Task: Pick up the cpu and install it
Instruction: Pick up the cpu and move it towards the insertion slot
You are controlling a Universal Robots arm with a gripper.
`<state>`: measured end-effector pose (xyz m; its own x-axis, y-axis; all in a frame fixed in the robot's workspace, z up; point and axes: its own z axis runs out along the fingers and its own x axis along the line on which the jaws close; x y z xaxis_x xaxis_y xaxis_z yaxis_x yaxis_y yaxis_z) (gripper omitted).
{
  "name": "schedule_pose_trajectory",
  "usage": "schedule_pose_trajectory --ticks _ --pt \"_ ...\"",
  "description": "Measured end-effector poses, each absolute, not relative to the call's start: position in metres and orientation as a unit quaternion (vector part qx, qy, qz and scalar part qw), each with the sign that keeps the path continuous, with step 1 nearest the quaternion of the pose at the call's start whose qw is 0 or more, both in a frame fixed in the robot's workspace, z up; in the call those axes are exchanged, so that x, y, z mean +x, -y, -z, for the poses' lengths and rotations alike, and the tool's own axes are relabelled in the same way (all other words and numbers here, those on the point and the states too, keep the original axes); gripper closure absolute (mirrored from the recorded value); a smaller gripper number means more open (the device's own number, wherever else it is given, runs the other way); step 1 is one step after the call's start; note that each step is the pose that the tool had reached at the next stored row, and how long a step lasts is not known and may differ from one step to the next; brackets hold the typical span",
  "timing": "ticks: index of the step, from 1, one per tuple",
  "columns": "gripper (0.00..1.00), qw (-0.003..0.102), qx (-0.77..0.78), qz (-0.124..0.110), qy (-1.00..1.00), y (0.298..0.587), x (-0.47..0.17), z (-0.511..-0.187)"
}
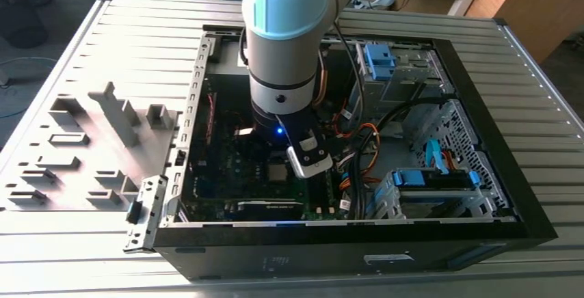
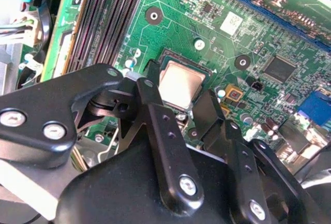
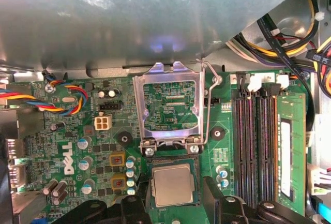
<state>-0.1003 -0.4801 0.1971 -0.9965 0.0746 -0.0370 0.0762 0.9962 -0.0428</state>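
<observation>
The cpu [image 3: 174, 184] is a pale silver-grey square lying flat in the dark socket on the green motherboard [image 3: 77, 146], and it also shows in the second wrist view [image 2: 179, 83]. My gripper [image 2: 178, 93] hovers just over it, open, with one black finger [image 2: 149, 97] on each side of the chip and a gap between the fingers and its edges. The socket's metal load plate [image 3: 170, 105] stands raised, its lever [image 3: 207, 105] swung up beside it. In the exterior view the arm [image 1: 283, 52] reaches down into the open computer case [image 1: 365, 233].
Memory slots [image 3: 258, 141] run beside the socket. Coloured cable bundles [image 3: 62, 97] and black cables [image 3: 289, 32] lie near the board. A grey metal panel [image 3: 129, 17] overhangs the raised plate. Blue drive bays [image 1: 433, 178] fill the case's right. A grey fixture tray [image 1: 82, 154] lies outside.
</observation>
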Motion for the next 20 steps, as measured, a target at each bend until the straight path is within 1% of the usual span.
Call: schedule_pose_trajectory --ticks 20 --pt "0.47 0.018 0.038 0.022 -0.999 0.4800 -0.1020 -0.1930"
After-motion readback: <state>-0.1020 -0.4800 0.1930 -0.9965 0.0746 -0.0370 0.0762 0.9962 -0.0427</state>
